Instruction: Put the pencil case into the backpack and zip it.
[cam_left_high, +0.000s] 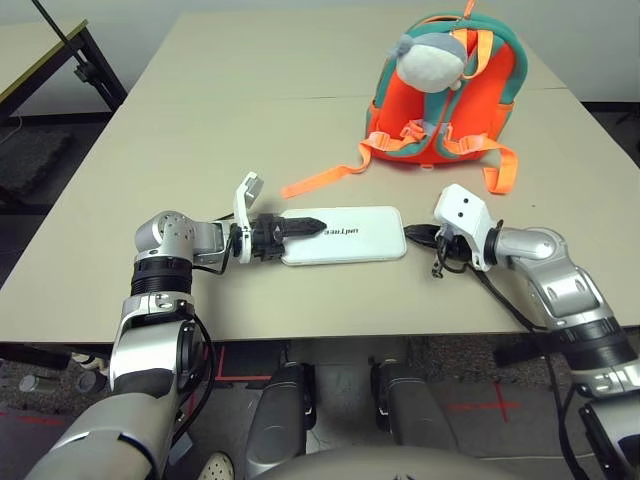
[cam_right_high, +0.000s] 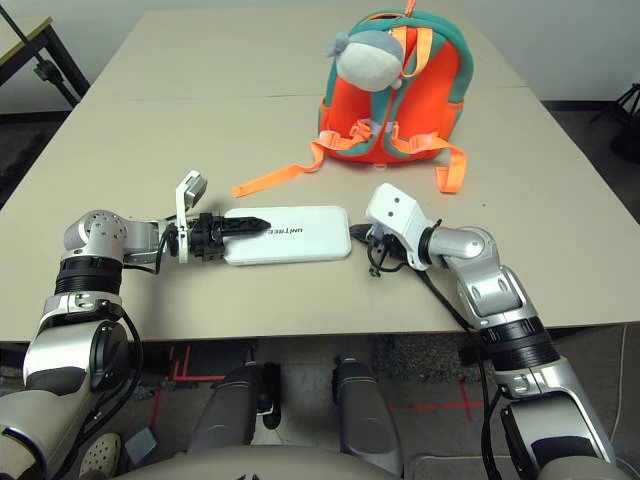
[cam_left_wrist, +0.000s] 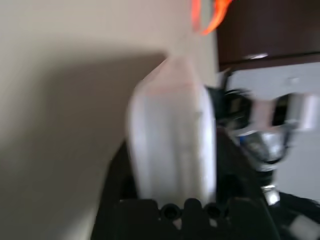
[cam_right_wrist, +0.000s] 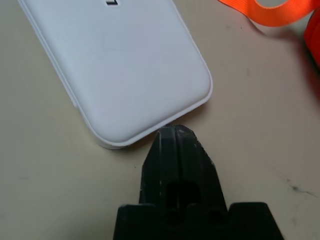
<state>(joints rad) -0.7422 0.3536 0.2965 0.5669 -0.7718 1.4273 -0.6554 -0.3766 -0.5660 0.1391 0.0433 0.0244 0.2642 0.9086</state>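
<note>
The white pencil case (cam_left_high: 350, 236) lies flat on the table near the front edge, its dark lettering facing up. My left gripper (cam_left_high: 303, 229) is closing on its left end, one black finger lying across the top; the left wrist view shows the case (cam_left_wrist: 172, 135) between the fingers. My right gripper (cam_right_wrist: 175, 134) is shut, and its tip touches the case's right end (cam_right_wrist: 125, 65). The orange backpack (cam_left_high: 455, 105) with teal trim stands behind on the right, well apart from both grippers. A grey-and-white plush toy (cam_left_high: 430, 58) hangs on it.
A loose orange strap (cam_left_high: 320, 178) trails from the backpack toward the case's left half. Another strap loop (cam_left_high: 503, 170) lies just behind my right wrist. The beige table (cam_left_high: 200, 120) stretches bare to the left and back. A second table (cam_left_high: 40, 60) stands at the far left.
</note>
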